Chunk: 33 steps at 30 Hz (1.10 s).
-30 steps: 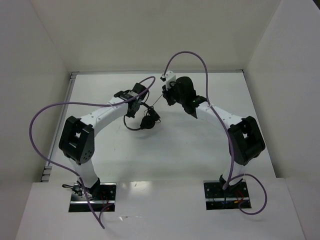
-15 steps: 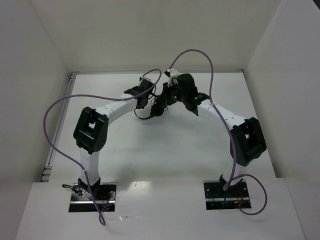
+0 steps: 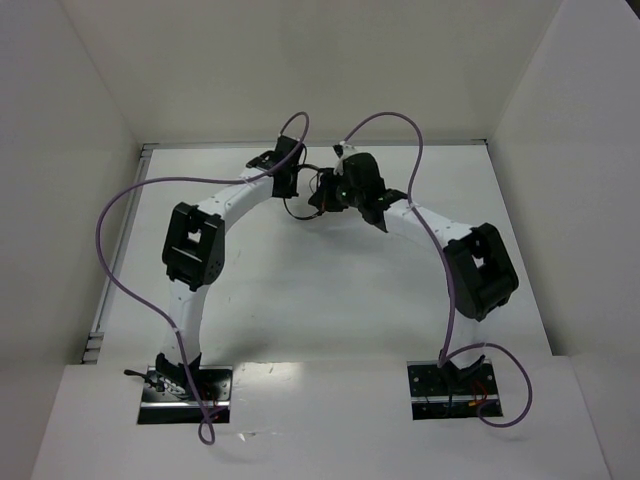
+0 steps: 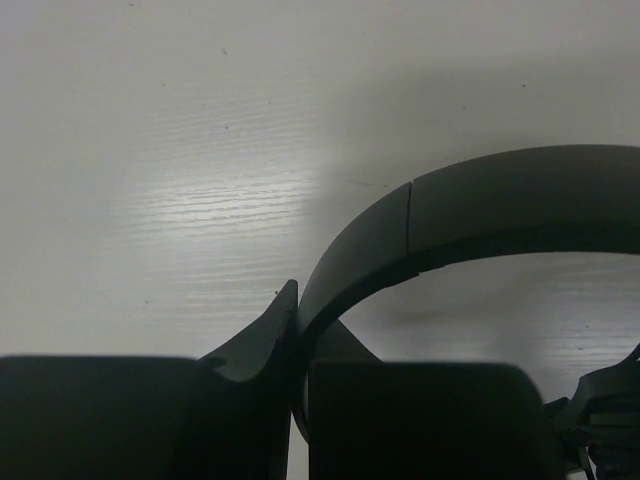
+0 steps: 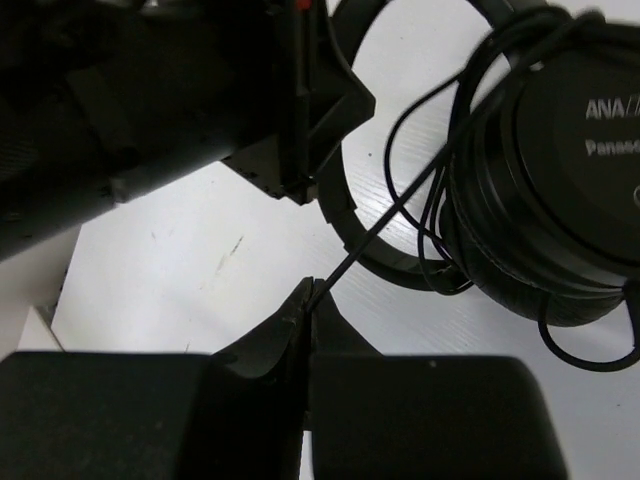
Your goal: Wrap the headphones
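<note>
The black headphones (image 3: 316,196) hang between my two grippers above the far middle of the table. The left gripper (image 4: 297,305) is shut on the thin arched headband (image 4: 470,215), which curves away to the right in the left wrist view. The right gripper (image 5: 310,296) is shut on the thin dark cord (image 5: 385,222). That cord runs taut up to a round ear pad (image 5: 560,190), where several loops of it lie around the cup. In the top view the left gripper (image 3: 288,186) and the right gripper (image 3: 330,192) are close together. The left gripper's fingers (image 5: 305,120) also show in the right wrist view, clamped on the headband.
White walls enclose the table (image 3: 320,290) at the back and on both sides. Purple arm cables (image 3: 385,125) arch above both wrists. The arm bases (image 3: 185,385) are bolted at the near edge.
The left arm has carried the headphones toward the back wall. The grippers have drawn closer together, and the hanging ear pad now sits up between them.
</note>
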{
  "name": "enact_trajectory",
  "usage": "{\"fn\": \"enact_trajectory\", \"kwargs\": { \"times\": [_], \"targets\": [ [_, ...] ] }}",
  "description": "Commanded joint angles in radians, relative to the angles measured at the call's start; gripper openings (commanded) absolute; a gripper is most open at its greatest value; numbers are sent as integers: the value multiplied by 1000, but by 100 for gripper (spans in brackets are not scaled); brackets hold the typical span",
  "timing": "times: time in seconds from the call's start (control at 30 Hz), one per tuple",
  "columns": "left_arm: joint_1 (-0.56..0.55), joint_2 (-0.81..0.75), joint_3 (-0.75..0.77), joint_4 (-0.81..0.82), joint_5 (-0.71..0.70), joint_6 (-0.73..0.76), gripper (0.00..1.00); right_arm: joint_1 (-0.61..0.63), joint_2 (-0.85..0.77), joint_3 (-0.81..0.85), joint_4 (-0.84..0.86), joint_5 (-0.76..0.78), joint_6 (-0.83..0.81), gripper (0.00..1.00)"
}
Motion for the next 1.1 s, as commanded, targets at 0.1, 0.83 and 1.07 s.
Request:
{"fn": "enact_trajectory", "kwargs": {
  "times": [0.1,0.83,1.07],
  "targets": [
    [47,34,57,110,168,-133,0,54,37,-11,4,51,80,1],
    [99,-43,-28,190,325,-167,0,54,169,0,-162,143,128,1],
    [99,-53,-37,201,314,-156,0,54,299,202,-242,50,137,1]
  ]
}}
